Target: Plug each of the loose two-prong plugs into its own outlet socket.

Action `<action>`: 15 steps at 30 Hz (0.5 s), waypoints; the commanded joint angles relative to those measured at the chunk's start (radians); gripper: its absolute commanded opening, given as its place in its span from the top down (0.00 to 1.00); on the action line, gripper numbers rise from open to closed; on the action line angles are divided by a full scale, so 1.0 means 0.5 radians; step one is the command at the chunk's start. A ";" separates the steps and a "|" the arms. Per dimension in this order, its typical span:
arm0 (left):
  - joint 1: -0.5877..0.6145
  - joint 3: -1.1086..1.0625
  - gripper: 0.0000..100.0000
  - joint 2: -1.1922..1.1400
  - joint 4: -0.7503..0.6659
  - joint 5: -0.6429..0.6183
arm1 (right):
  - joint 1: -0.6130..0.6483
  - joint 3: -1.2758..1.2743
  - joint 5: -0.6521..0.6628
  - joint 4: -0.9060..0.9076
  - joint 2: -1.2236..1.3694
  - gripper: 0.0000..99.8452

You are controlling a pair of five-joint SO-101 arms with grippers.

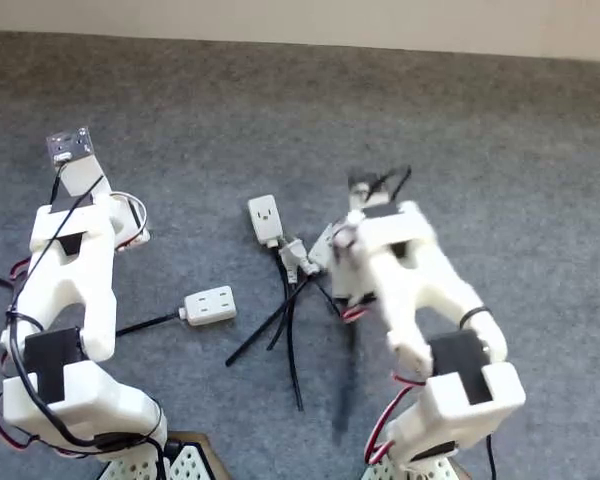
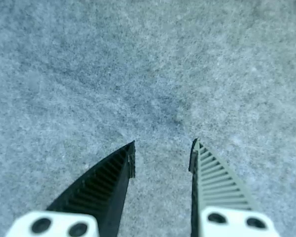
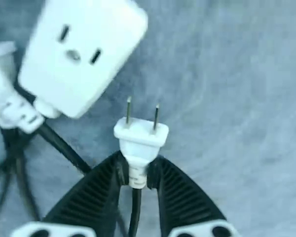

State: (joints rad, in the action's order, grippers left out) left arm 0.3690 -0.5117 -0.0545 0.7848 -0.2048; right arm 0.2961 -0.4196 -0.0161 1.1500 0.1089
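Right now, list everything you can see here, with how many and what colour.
outlets: two, white; one at centre, one lower left of it in the high view.
plugs: two, white; one held in the right gripper, prongs towards the centre outlet; one lying beside that outlet.
cables: several, black, crossing below the centre outlet.
carpet: one, grey, under everything.
left gripper: open, over bare carpet.
right gripper: shut on a plug.

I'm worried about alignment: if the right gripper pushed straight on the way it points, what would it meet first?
Probably the white outlet: the plug held in the right gripper leads, prongs first. The outlet sits off to one side, so they may clip its edge; depth is unclear.
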 commanded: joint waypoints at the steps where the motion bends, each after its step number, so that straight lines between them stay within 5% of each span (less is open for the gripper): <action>1: 0.011 0.051 0.80 0.005 0.009 -0.015 | -0.269 0.416 0.822 0.201 -0.078 0.99; 8: 0.011 0.051 0.80 0.002 0.009 -0.015 | -0.434 0.947 1.728 0.664 0.054 0.99; 15: 0.011 0.051 0.80 0.002 0.006 -0.015 | -0.582 0.649 2.050 0.321 0.397 0.99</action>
State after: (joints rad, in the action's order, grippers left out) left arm 0.3690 -0.5117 -0.0575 0.7848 -0.2048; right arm 0.0245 -0.0437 0.9536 1.3832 0.3007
